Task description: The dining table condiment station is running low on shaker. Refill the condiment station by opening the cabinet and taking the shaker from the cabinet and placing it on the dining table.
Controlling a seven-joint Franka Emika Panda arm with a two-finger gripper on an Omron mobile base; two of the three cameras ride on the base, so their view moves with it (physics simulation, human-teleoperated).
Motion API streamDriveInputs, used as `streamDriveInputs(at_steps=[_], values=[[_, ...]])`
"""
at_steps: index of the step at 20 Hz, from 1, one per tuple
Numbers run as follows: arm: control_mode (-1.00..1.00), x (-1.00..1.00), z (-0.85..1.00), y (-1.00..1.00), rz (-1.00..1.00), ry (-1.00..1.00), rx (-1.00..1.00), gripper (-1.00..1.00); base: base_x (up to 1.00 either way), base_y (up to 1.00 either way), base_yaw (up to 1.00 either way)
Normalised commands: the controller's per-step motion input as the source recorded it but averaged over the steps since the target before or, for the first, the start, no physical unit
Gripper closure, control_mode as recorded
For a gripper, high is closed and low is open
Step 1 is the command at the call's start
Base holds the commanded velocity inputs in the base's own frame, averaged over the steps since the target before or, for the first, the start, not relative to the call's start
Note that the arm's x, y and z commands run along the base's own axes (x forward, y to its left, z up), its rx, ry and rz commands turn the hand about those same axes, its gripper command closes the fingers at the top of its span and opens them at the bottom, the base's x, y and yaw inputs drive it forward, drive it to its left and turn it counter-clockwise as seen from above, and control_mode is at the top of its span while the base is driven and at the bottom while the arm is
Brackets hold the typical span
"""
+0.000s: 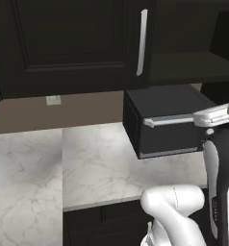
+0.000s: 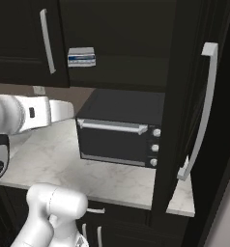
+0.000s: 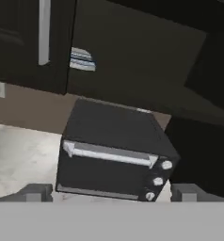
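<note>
The black-brown cabinet (image 2: 126,43) has its right door (image 2: 192,96) swung open toward me, the silver bar handle (image 2: 204,111) facing out. Its left door (image 1: 68,38) is closed. Inside, the dark shelf (image 1: 188,67) shows and a small white box with a blue band lies at its left end; the same box (image 3: 83,59) shows in the hand view. The shaker is hidden. The dining table is out of view. My gripper (image 3: 111,193) is open, well short of the cabinet, with nothing between its fingertips (image 3: 36,192).
A black toaster oven (image 2: 119,132) with a horizontal silver handle stands on the white marble worktop (image 1: 97,158) directly under the open cabinet. The open door juts out at the right. A wall outlet (image 1: 53,100) sits on the beige backsplash.
</note>
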Motion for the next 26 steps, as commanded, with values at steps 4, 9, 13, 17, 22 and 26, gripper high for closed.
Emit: streamDriveInputs(at_steps=[4,9,13,17,22,26], values=[[-1.0,0.01,0.25,0.9,-0.01,-0.43,0.6,-1.0,0.0,0.0,0.0],[-1.0,0.1,0.73,0.43,0.0,-0.35,0.42,-1.0,0.0,0.0,0.0],[-1.0,0.01,0.88,0.1,0.0,-0.1,0.05,-1.0,0.0,0.0,0.0],[-1.0,0.09,0.16,0.08,-0.02,0.08,-0.01,-1.0,0.0,0.0,0.0],[-1.0,0.0,0.05,-0.03,0.0,0.04,0.0,-1.0,0.0,0.0,0.0],[-1.0,0.1,0.14,-0.03,0.0,0.12,0.0,-1.0,0.0,0.0,0.0]])
